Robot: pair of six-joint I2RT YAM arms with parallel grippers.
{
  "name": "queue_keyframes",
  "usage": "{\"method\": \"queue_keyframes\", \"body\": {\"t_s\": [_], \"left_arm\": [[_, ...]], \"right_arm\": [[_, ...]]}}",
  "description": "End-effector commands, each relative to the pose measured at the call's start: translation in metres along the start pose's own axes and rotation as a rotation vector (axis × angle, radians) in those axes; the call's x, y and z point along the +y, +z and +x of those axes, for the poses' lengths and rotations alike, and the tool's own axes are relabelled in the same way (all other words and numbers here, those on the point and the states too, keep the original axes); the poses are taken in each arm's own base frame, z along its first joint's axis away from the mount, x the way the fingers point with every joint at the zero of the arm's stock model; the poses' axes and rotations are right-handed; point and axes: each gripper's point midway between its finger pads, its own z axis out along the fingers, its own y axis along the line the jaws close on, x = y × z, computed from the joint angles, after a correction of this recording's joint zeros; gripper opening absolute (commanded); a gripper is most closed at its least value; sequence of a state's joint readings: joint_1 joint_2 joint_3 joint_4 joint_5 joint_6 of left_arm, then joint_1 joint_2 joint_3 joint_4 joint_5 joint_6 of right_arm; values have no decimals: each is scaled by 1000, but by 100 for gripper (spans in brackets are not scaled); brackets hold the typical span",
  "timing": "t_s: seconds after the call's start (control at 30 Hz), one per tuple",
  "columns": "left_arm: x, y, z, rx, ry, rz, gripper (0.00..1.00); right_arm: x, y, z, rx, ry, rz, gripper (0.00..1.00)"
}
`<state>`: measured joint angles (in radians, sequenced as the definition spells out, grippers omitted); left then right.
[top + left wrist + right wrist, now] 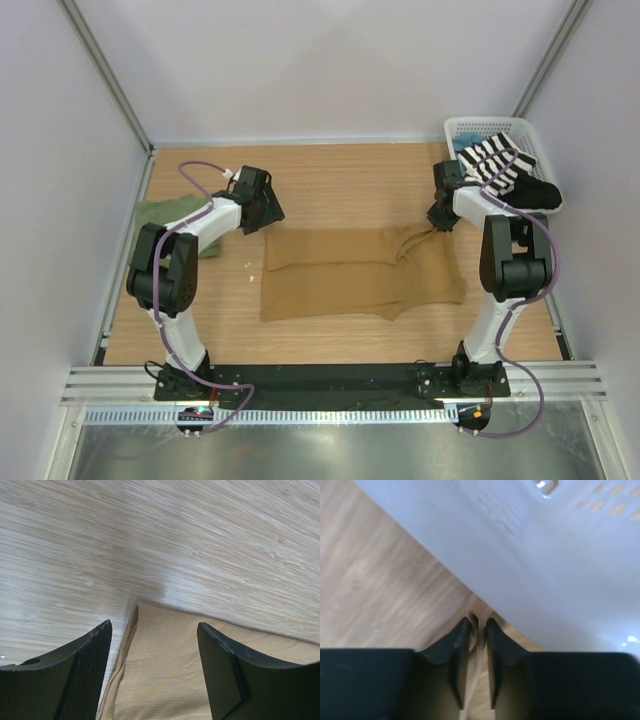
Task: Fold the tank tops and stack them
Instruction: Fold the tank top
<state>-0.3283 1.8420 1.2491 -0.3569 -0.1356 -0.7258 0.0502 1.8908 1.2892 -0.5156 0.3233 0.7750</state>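
The tan-brown tank top [355,275] lies folded lengthwise in the middle of the table. Its ribbed far-left corner [155,660] shows between the fingers of my open left gripper [152,645], which hovers just above that corner [268,232]. My right gripper [477,625] is shut on a pinched fold of the tan top's far-right corner [479,655], close beside the basket wall [438,225]. The olive green tank top [175,218] lies crumpled at the table's left edge, partly hidden behind my left arm.
A white plastic basket [480,128] stands at the back right, its wall [545,555] filling the right wrist view. A black-and-white striped garment [492,158] and a black garment [535,190] lie inside it. Grey walls enclose the wooden table [340,180].
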Motion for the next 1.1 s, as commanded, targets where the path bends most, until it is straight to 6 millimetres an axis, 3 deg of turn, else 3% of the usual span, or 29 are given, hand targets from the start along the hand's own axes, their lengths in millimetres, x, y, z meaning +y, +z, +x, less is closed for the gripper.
{"method": "queue_keyframes", "body": {"t_s": [0.0, 0.1, 0.13, 0.17, 0.23, 0.3, 0.43, 0.6, 0.7, 0.87, 1.0, 1.07], "left_arm": [[-6, -3, -12, -8, 7, 23, 70], [-9, -2, -10, 2, 9, 33, 70], [-9, -2, -9, 8, 9, 33, 70], [-8, -2, -9, 9, 10, 32, 70], [-8, 0, -7, 20, 11, 32, 70], [-11, 0, -8, 22, 15, 37, 70], [-11, 4, -6, 36, 17, 35, 70], [-10, 15, 2, 67, 19, 27, 63], [-7, 19, 6, 78, 21, 19, 50], [1, 26, 19, 101, 7, -2, 38], [7, 26, 18, 78, 7, -23, 8], [10, 26, 14, 69, 13, -35, 0]], "right_arm": [[-5, -15, -15, -74, 41, -15, 21], [-7, -22, -18, -102, 47, -42, 1], [0, -25, -24, -130, 58, -83, 1], [-4, -23, -18, -126, 53, -85, 1], [2, -32, -30, -192, 79, -139, 1], [-6, -31, -29, -218, 88, -127, 1], [-3, -38, -36, -260, 98, -166, 1], [-3, -40, -38, -268, 102, -168, 1], [-3, -43, -41, -287, 114, -179, 1], [-4, -46, -41, -323, 139, -222, 1], [-2, -48, -45, -369, 164, -265, 1], [-2, -50, -46, -382, 171, -276, 1]]}}
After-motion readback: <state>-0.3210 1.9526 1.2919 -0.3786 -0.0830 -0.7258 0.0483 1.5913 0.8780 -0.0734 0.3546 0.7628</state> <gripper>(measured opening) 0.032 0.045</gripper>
